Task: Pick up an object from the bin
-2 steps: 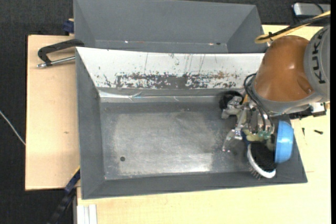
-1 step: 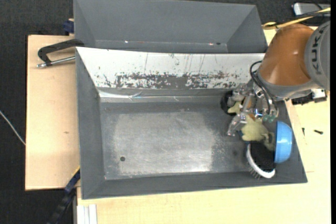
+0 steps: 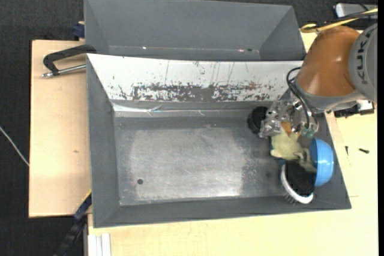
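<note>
- The gripper is seen up and to the left of the blue round thing, at the right end of the grey metal bin.
- How wide the gripper stands cannot be told; its metal tip is crowded by cables and by the things below it.
- A cream lump, soft-looking and irregular in shape, is found just left of the blue round thing, touching it. It lies directly below the gripper tip and appears to touch it.
- Whether the cream lump is gripped cannot be told.
- The blue round thing is smooth and glossy, plastic-looking, and is seen as a curved disc or shallow bowl tilted on edge.
- A black brush with a rim of white bristles is placed just below and left of the blue round thing, against it.
- A black rounded thing, matt and dark, is seen well left of the blue round thing, just beside the gripper's left side.
- An orange cover, smooth and domed, is carried on the arm above the blue round thing.
- The bin floor left of the blue round thing is scuffed bare metal.
</note>
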`<control>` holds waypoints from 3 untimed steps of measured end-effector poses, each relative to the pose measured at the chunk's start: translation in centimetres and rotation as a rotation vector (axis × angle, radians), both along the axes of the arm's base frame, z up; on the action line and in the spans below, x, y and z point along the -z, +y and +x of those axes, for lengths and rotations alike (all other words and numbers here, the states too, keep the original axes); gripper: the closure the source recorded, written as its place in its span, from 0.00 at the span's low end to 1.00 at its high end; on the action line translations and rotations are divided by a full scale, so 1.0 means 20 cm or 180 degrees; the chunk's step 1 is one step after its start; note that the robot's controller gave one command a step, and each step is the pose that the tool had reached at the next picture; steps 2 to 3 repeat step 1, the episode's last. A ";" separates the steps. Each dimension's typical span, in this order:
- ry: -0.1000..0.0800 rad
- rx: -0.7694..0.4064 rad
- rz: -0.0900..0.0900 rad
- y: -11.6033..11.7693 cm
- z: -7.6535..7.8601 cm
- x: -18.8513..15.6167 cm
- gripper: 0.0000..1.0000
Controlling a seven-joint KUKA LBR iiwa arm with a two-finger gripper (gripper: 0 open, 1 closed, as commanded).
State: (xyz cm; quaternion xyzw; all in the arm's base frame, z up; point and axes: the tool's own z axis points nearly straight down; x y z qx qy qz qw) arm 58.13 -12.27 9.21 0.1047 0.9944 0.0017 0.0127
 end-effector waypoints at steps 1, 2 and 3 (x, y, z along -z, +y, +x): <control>0.0030 -0.0016 -0.0008 0.01 0.07 -0.91 1.00; 0.0030 -0.0016 -0.0008 0.01 0.07 -0.91 1.00; 0.0030 -0.0016 -0.0008 0.01 0.07 -0.91 1.00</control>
